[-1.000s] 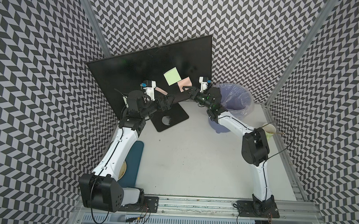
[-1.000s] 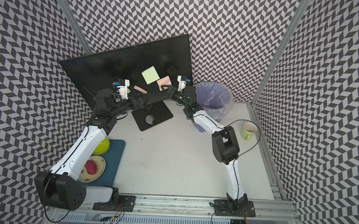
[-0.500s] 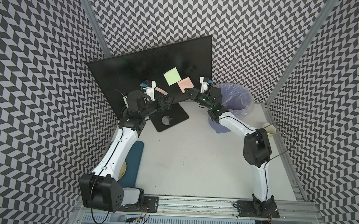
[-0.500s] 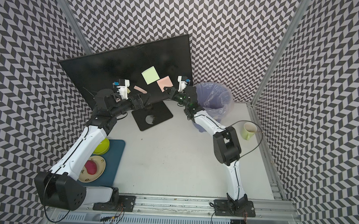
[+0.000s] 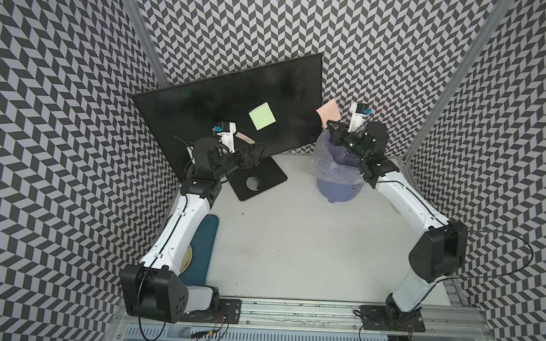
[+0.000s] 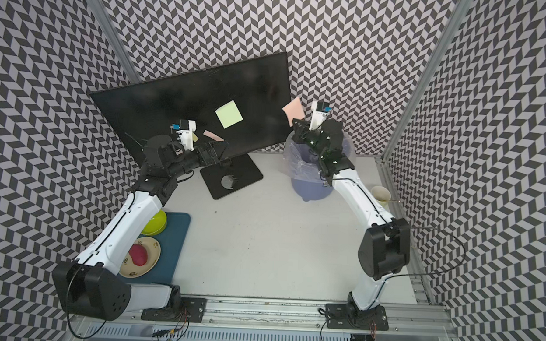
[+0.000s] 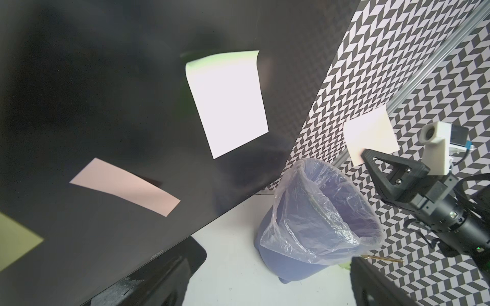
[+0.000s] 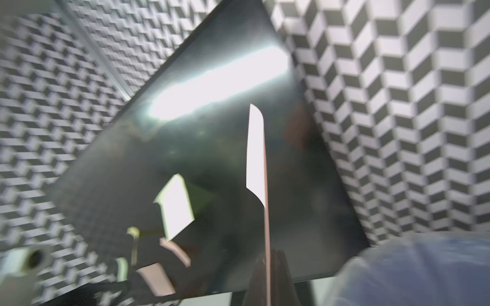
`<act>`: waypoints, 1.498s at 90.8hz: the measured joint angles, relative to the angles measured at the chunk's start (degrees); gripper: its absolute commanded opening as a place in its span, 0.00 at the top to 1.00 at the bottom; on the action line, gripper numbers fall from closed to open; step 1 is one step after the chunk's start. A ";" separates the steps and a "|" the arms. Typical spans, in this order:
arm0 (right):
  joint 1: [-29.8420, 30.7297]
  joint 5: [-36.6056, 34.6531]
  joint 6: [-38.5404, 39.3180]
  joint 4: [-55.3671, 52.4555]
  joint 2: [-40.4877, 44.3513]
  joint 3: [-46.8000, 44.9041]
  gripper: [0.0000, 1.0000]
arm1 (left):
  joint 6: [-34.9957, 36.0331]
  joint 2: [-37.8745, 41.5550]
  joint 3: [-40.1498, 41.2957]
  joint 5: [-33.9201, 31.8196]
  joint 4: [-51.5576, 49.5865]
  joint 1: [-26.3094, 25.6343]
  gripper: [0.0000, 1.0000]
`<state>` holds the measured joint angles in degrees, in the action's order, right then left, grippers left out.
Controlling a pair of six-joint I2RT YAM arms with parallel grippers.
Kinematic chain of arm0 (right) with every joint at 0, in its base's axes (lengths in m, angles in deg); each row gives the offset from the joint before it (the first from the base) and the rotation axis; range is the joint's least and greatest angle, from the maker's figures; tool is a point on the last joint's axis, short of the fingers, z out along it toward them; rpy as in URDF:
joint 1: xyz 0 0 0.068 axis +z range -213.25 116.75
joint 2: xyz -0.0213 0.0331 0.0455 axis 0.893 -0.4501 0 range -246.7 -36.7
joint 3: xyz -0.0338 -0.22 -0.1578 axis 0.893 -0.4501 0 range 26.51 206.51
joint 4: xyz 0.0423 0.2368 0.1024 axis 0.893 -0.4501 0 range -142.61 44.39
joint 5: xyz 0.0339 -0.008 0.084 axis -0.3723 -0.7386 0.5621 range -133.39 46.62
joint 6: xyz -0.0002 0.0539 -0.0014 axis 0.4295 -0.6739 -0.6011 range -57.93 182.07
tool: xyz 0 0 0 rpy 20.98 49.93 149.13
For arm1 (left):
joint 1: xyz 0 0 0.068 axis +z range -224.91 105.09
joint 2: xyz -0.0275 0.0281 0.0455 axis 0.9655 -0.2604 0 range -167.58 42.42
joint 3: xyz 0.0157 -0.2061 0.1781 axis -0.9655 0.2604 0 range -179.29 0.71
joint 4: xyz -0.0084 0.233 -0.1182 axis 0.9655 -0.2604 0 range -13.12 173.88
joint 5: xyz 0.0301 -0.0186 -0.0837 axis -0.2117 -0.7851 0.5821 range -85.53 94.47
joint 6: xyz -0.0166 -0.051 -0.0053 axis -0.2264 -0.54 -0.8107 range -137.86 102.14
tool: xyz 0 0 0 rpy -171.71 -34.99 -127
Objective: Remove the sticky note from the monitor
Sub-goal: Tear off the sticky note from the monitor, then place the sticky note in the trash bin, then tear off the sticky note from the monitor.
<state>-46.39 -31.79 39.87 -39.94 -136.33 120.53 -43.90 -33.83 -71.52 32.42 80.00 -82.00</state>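
Plainly, the right fingers (image 5: 334,129) are pinched together on a pink sticky note (image 5: 328,111), off the monitor (image 5: 223,112) and over the lined bin (image 5: 337,180). Its adhesive strip may cling to a finger on release, so it never drops in. The left fingers (image 5: 250,149), spread apart close to a second pink note (image 5: 245,137) on the screen, could scrape the glass.

Bright, even light; blurry, glary right-wrist view
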 measured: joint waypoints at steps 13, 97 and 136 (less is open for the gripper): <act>-3.65 -9.01 8.09 -6.91 0.00 -0.22 1.00 | -0.57 0.00 0.00 0.00 0.35 0.00 0.00; 10.60 -0.24 0.28 -0.07 -3.82 2.03 0.12 | 0.68 1.73 -0.74 0.24 -1.29 4.63 0.00; 14.71 7.13 -22.67 14.23 -21.79 16.83 0.12 | 0.70 4.68 1.14 0.98 -1.46 5.90 0.00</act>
<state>-31.68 -24.66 17.21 -25.71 -158.12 137.36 -43.20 -29.15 -70.38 33.40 78.54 -76.10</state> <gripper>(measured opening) 0.879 0.998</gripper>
